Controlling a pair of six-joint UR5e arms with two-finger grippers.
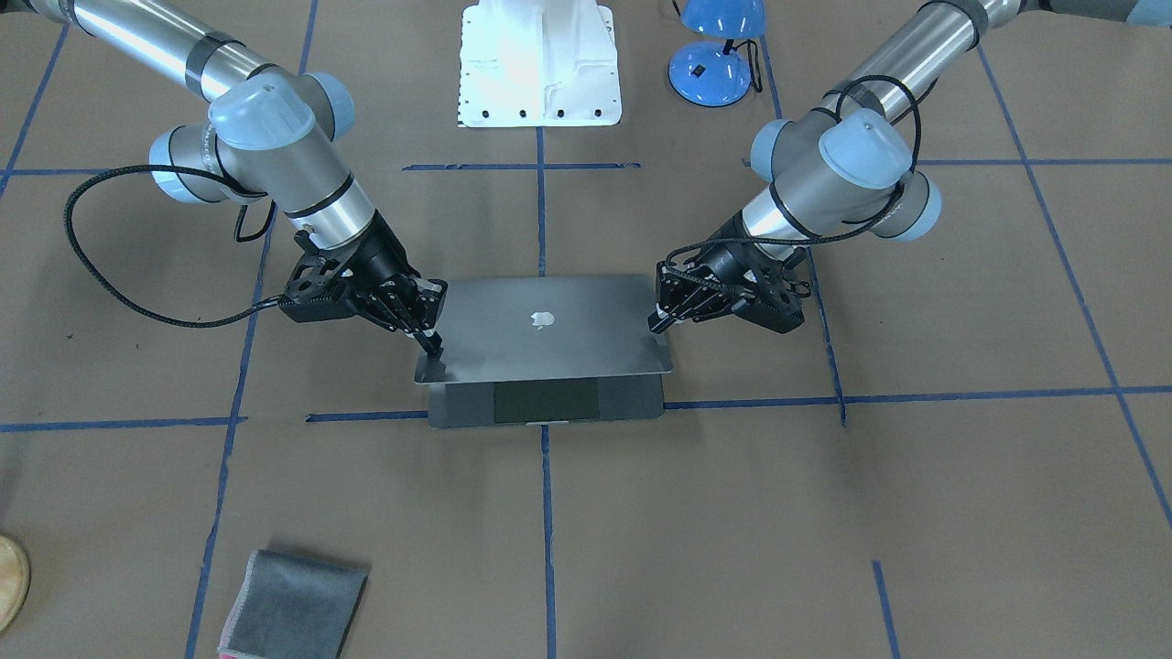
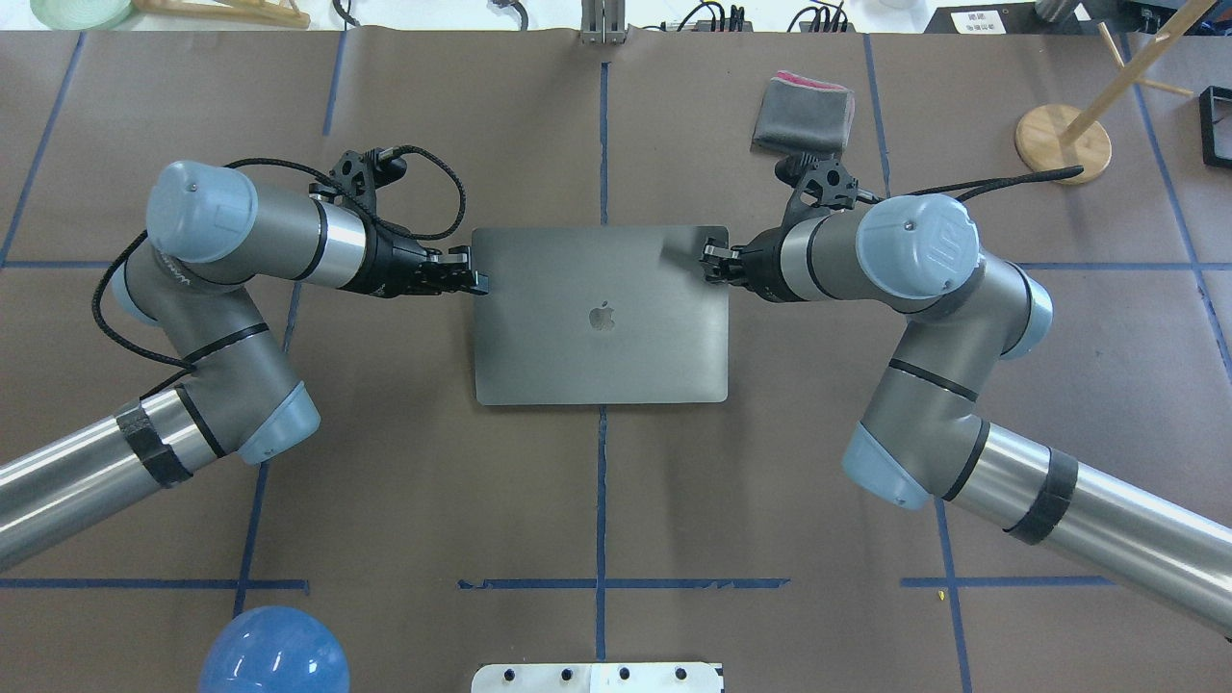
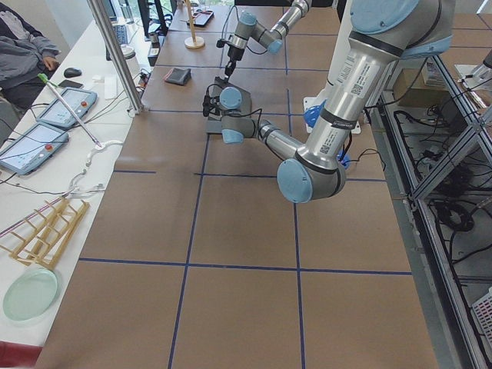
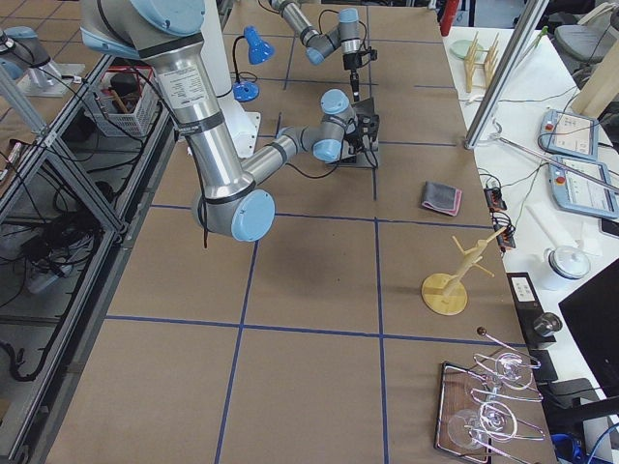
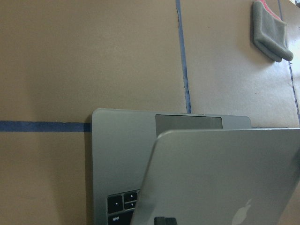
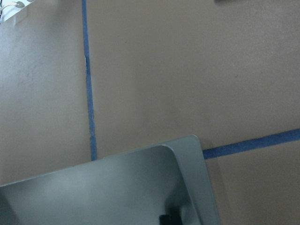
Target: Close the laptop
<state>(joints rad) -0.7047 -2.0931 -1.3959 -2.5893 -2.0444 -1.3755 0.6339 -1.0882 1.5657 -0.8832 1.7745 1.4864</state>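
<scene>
Brown paper-covered table [image 2: 404, 481] ruled with blue tape lines. The laptop [image 2: 602, 318] lay at its centre, lid tilted partly down over the base. The left gripper [image 2: 476, 281] and right gripper [image 2: 710, 262] each met a side edge of the lid; both were clenched. The front-facing view exposed the trackpad [image 1: 547, 401] beneath the lid; the overhead view showed the lid only.

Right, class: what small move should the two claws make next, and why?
Probably ease the left claw and right claw down together: both sit at lid corners of the laptop, whose lid is tilted above the base, trackpad showing.
</scene>
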